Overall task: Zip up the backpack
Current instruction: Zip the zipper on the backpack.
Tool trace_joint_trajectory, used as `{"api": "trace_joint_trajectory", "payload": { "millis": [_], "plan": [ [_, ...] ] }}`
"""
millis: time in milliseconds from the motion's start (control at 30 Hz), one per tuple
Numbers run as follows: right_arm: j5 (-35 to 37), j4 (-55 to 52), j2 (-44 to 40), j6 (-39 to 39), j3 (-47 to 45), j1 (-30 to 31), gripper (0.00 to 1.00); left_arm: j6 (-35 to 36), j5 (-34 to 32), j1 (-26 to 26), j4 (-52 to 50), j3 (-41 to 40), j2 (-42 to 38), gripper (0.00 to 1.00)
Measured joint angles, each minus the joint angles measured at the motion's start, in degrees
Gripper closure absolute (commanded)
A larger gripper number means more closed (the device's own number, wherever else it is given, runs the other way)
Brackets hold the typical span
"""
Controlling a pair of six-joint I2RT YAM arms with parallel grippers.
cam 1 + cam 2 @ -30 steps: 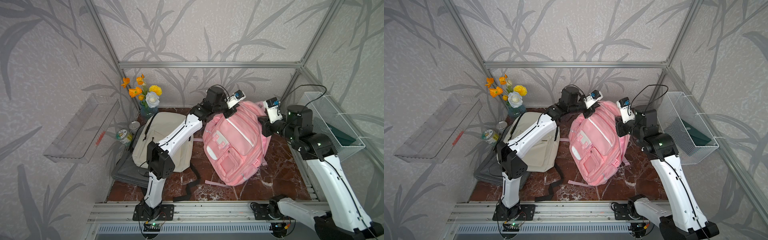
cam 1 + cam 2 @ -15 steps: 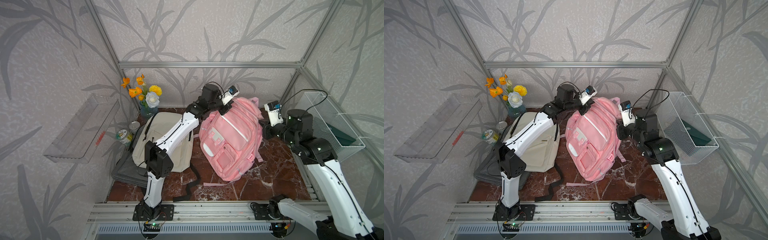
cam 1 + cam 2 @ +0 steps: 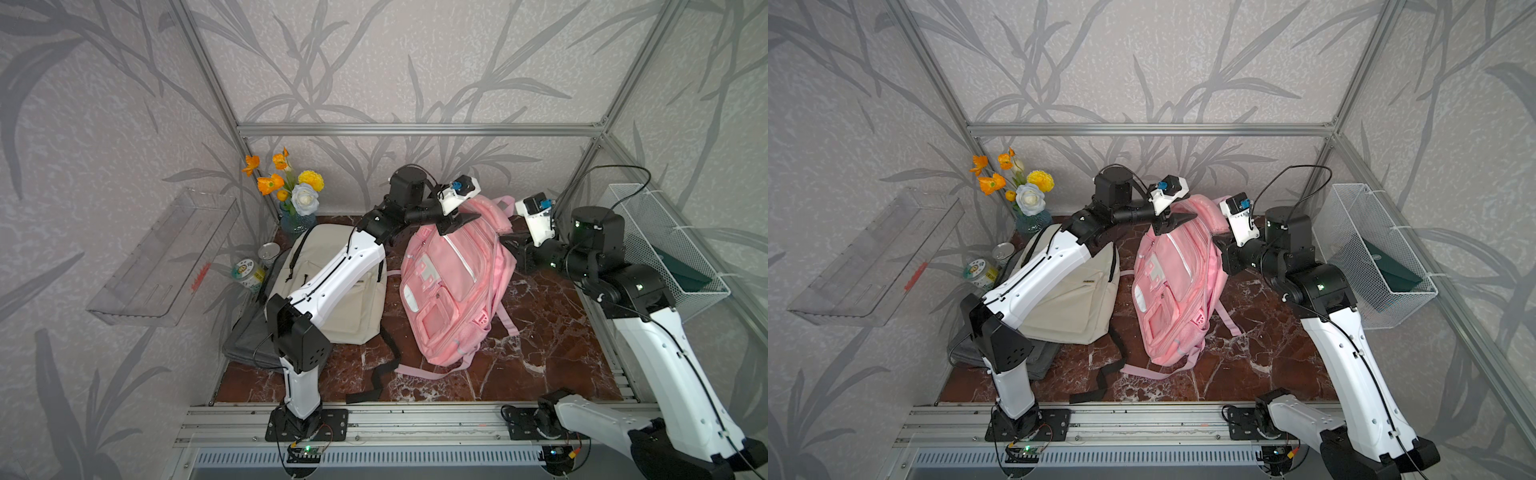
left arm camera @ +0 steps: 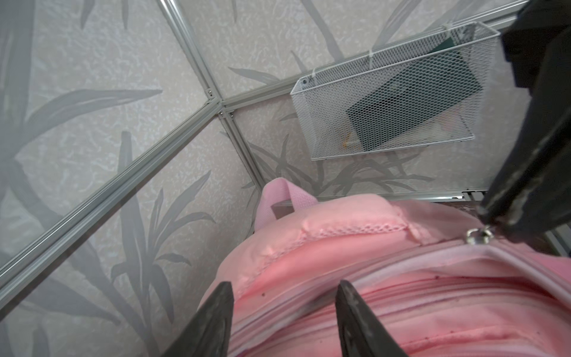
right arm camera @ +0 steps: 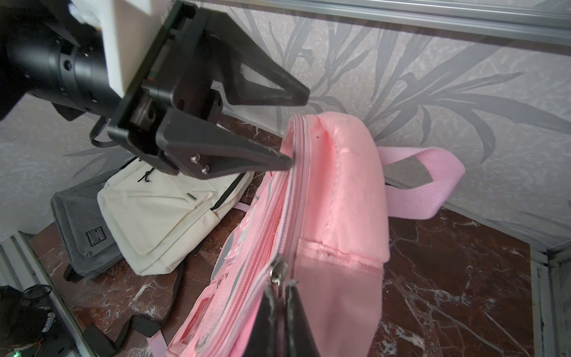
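Leaf-patterned walls enclose a red marble tabletop [image 3: 540, 353]. The pink backpack [image 3: 453, 286] lies near its back edge. The right gripper [image 5: 279, 296] pinches the zipper pull [image 5: 277, 272]. The left gripper [image 4: 284, 284] stands spread over the backpack's top. A wire basket [image 3: 648, 224] on the right wall holds a dark green flat object [image 3: 681, 270].

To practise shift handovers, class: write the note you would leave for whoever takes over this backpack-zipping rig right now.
Left gripper: open, holding nothing, jaws apart at the top of the pink backpack.
Right gripper: shut on the zipper pull.
The backpack lies on the marble table.
Done: the zipper track from the bag's top to the pull looks closed.
Left: the track past the pull is hidden by the right gripper; check it, and finish the pull if it is open.
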Motion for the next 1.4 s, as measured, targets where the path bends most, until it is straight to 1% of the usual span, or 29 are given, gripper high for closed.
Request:
{"api": "trace_joint_trajectory", "payload": {
  "millis": [100,233,433,567,700,733,767,800,833,900,1033,1133,1233,1333,1400],
  "plan": [
    [0.0,-0.1,0.0,0.0,0.0,0.3,1.00,2.5,2.7,-1.1,-1.8,0.1,0.2,0.43],
    [0.3,-0.2,0.0,0.0,0.0,0.3,1.00,6.0,3.6,-2.1,-4.5,0.2,0.6,0.45],
    [1.1,-0.2,0.1,0.0,0.0,0.3,1.00,8.4,3.3,-2.6,-5.9,0.2,1.0,0.53],
    [1.3,-0.2,0.1,0.3,0.0,0.3,1.00,8.5,2.3,-2.8,-5.9,1.0,1.6,0.63],
    [1.3,-0.2,0.1,0.9,0.0,0.4,1.00,8.3,0.2,-2.9,-5.5,2.8,2.9,0.67],
    [1.3,-0.2,0.1,1.0,0.0,0.4,1.00,8.3,-0.3,-3.0,-5.5,3.2,3.2,0.67],
    [1.3,-0.2,0.1,1.1,0.0,0.4,1.00,8.3,-0.8,-3.0,-5.4,3.5,3.5,0.64],
    [1.3,-0.2,0.1,1.2,0.0,0.5,1.00,8.3,-1.3,-3.1,-5.4,3.7,3.8,0.58],
    [1.3,-0.2,0.1,1.2,0.0,0.6,1.00,8.4,-1.8,-3.2,-5.1,3.7,3.9,0.54],
    [1.3,-0.3,0.1,1.3,0.0,0.8,1.00,8.5,-2.5,-3.3,-5.0,3.8,4.3,0.50],
    [1.3,-0.3,0.1,1.3,0.0,1.1,1.00,9.4,-3.3,-3.6,-5.9,5.2,5.7,0.50],
    [1.3,-0.3,0.1,1.4,0.0,1.2,1.00,9.9,-4.0,-3.9,-6.3,6.6,7.0,0.58],
    [1.6,-0.4,0.1,1.4,0.0,1.2,1.00,10.0,-4.9,-4.2,-6.3,6.8,7.6,0.70],
    [2.4,-0.4,0.1,1.6,0.0,1.4,1.00,9.8,-6.5,-4.3,-6.0,6.8,8.0,0.83],
    [3.3,-0.4,0.0,1.9,0.0,1.4,1.00,9.4,-8.2,-4.3,-5.2,6.8,8.1,0.95]
  ]
}}
